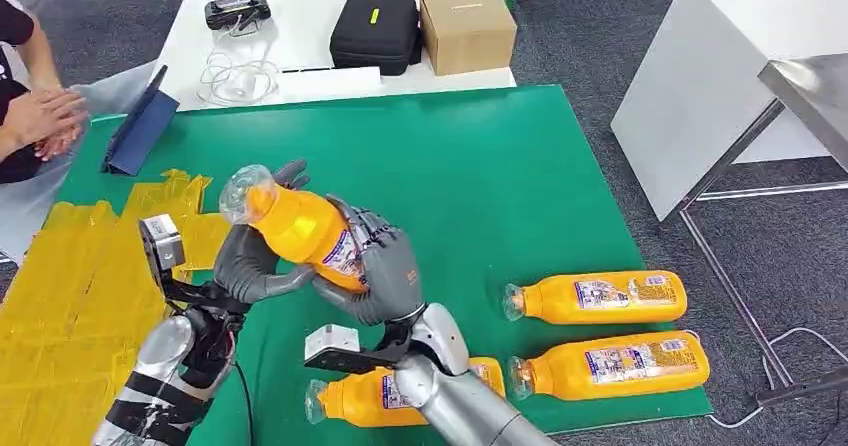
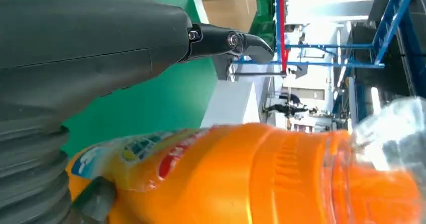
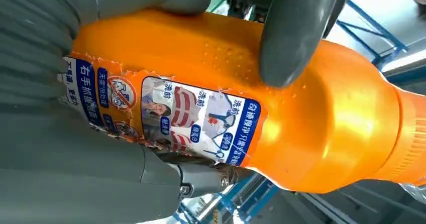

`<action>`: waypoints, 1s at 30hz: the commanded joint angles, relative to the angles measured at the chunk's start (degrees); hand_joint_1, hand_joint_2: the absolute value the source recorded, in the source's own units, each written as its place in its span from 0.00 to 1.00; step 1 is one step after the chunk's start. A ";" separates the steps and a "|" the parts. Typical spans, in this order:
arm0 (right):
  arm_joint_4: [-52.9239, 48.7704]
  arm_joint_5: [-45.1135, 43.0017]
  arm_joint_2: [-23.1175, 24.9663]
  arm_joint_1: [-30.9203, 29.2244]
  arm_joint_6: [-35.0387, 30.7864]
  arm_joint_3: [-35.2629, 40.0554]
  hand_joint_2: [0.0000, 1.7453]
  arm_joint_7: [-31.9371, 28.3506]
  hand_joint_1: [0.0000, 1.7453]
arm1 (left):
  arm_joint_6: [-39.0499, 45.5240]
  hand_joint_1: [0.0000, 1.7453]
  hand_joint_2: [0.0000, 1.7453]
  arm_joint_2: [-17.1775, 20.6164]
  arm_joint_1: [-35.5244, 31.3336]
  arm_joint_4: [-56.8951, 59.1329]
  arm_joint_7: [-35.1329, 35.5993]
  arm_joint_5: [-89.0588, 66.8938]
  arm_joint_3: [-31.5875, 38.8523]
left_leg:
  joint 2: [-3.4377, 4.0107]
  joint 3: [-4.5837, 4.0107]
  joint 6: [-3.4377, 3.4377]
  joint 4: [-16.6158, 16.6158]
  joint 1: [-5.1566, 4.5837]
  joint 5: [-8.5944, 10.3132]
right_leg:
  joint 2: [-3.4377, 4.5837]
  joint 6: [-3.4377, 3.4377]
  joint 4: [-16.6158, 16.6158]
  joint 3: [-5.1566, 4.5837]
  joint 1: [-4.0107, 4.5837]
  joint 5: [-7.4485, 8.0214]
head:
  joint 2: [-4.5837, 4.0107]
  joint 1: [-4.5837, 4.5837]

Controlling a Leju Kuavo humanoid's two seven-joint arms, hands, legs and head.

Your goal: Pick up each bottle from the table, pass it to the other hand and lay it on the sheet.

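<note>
Head view: I see both hands at one glossy orange plastic bottle [image 1: 300,228], held tilted above the green desk [image 1: 480,176]; left hand [image 1: 255,261] open and right hand [image 1: 385,271] fingers wrapped around it, beside the crinkled yellow sheet [image 1: 70,286]; three more bottles [image 1: 600,298] lie flat

- The held bottle [image 1: 300,228] is bright orange, with a clear cap and a blue, white and red label.
- Three more orange bottles [image 1: 598,297] carry blue-and-white labels.
- The counter [image 1: 480,176] is green.
- The sheet [image 1: 70,296], left of the held bottle, is yellow.
- Both robot hands [image 1: 385,271] are grey.
- The box [image 1: 466,26] is brown; the case [image 1: 375,32] is black.
</note>
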 commanded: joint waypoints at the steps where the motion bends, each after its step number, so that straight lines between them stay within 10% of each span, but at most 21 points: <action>1: 4.89 1.43 -0.26 -0.52 -0.24 4.29 1.00 -0.14 1.00 | -0.27 0.00 1.00 -0.26 -3.22 3.39 0.50 0.71 -1.61 | -0.15 0.11 -0.03 -0.01 0.07 -0.02 | -0.11 -0.08 -0.06 0.16 0.08 -0.03 | 0.00 0.02; 25: 7.64 1.52 0.75 -1.58 0.99 3.60 1.00 1.40 1.00 | -0.50 0.00 1.00 -0.53 -2.26 1.15 0.56 0.61 -2.84 | -0.15 0.08 -0.03 0.03 0.10 -0.03 | -0.10 -0.09 -0.05 0.16 0.10 -0.02 | 0.00 0.02; 26: 7.64 1.59 0.75 -1.51 0.95 3.60 1.00 1.48 1.00 | -0.20 1.00 1.00 -0.64 -2.19 1.25 0.51 0.60 -2.61 | -0.18 0.13 -0.04 0.06 0.13 -0.07 | -0.11 -0.12 -0.04 0.22 0.14 -0.05 | 0.00 0.02; 30: 7.44 1.57 0.52 -1.29 0.90 3.44 1.00 1.78 1.00 | 0.52 1.00 1.00 -1.00 -1.83 1.33 0.31 0.54 -2.13 | -0.18 0.10 -0.04 0.02 0.11 -0.04 | -0.12 -0.10 -0.06 0.19 0.12 -0.03 | 0.00 0.02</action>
